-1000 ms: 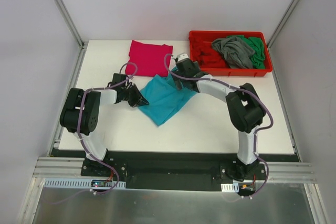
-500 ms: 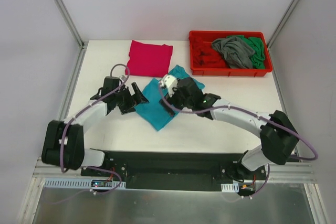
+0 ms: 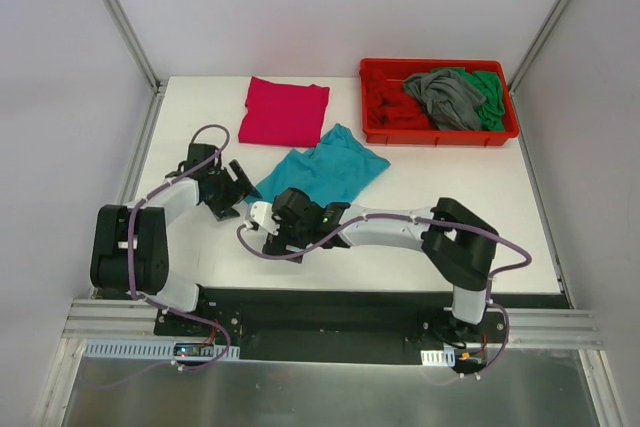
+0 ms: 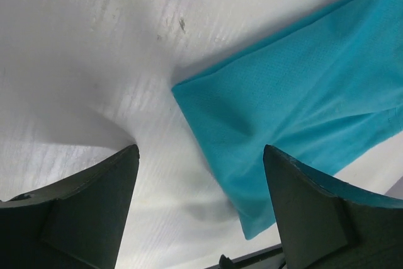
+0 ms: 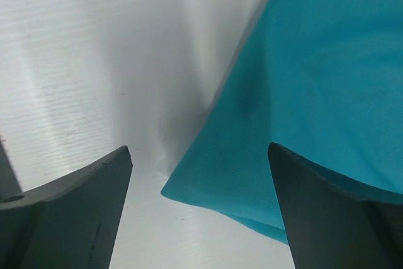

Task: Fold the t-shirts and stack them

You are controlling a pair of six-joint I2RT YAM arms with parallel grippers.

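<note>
A teal-blue t-shirt (image 3: 325, 169) lies loosely folded in the middle of the white table (image 3: 450, 217). My left gripper (image 3: 235, 195) sits just left of the shirt's near-left corner, open and holding nothing. In the left wrist view the teal shirt (image 4: 283, 111) ends in a corner between the spread fingers of the left gripper (image 4: 200, 149). My right gripper (image 3: 275, 230) hovers low at the same near corner, open. Its wrist view shows the teal shirt's (image 5: 302, 124) corner below the empty right gripper (image 5: 199, 148). A folded magenta-pink t-shirt (image 3: 285, 112) lies at the far left.
A red plastic tray (image 3: 385, 112) at the far right holds a crumpled grey shirt (image 3: 445, 95) and a green shirt (image 3: 488, 89). Both arms crowd the near-left part of the table, with the right arm stretched across the front.
The left gripper has let go of the teal shirt and drawn back to the left. The right arm has swung from the shirt's far side to its near-left corner. The shirt still lies in about the same place.
</note>
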